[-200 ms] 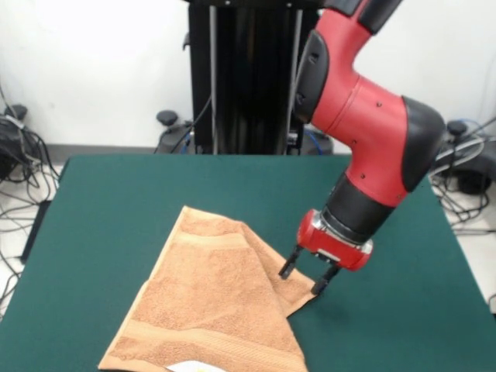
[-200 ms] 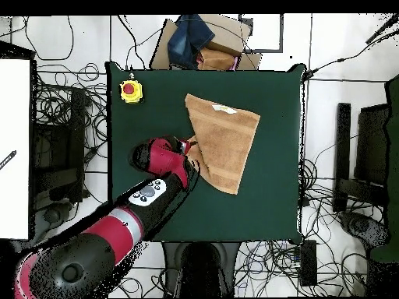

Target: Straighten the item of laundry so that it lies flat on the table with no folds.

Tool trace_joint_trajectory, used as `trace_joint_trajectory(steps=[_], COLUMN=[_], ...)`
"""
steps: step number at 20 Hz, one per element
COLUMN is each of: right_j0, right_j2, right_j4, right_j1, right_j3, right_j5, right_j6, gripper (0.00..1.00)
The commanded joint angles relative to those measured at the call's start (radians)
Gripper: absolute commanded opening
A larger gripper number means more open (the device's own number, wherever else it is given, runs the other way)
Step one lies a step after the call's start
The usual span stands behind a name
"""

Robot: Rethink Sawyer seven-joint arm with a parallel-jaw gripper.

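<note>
The towel (image 1: 213, 302) lies on the worktop (image 1: 116, 201) with one side folded over — not flat yet — and the open claw (image 1: 307, 275) hangs at its corner, gripping nothing.

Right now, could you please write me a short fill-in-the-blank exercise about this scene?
1. The towel lies on a dark ____ table.
2. The gripper is open above the towel's ____ corner.
3. In the overhead view, a yellow box carries a ____ button.

Missing words: green; folded; red
</note>
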Motion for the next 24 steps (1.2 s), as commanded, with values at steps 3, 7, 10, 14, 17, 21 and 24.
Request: trace_joint_trajectory(steps=[3,7,10,14,17,21,24], right_j0=[-0.033,-0.056,-0.072,-0.059,-0.048,-0.053,-0.057], right_j2=[0.203,0.226,0.241,0.187,0.092,0.047,0.024], right_j4=[0.02,-0.014,-0.045,-0.043,-0.04,-0.054,-0.06], right_j1=[0.006,-0.001,-0.016,0.017,0.078,0.11,0.138], right_j3=[-0.036,-0.009,0.028,-0.009,-0.119,-0.176,-0.213], right_j5=[0.032,-0.003,-0.037,0.009,0.153,0.227,0.247], right_j6=[0.241,0.205,0.186,0.181,0.185,0.18,0.18], gripper=[1.0,1.0,1.0,1.0,1.0,1.0,1.0])
